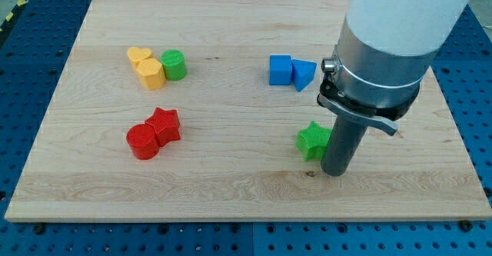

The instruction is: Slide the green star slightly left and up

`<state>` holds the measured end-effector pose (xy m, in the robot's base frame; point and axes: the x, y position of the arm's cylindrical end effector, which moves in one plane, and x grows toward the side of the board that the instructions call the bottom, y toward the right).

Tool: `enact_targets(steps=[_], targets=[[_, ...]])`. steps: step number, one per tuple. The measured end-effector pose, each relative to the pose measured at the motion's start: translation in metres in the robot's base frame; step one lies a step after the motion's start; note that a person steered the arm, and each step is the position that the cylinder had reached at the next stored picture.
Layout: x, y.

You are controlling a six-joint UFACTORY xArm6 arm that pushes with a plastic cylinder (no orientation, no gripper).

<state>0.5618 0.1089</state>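
You see my tip [335,171] touching green star [313,140], its right side | near board [231,187] bottom-right | bare rod, holds nothing.

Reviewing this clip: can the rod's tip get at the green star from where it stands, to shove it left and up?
Probably yes. My tip sits right beside the green star, on its lower-right side, with nothing between them. Up and left of the star the board looks bare; the blue blocks stand higher up.
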Motion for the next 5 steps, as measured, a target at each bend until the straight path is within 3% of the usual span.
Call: enact_targets(steps=[2, 5], targets=[[-0.037, -0.012], [-0.058, -0.069]])
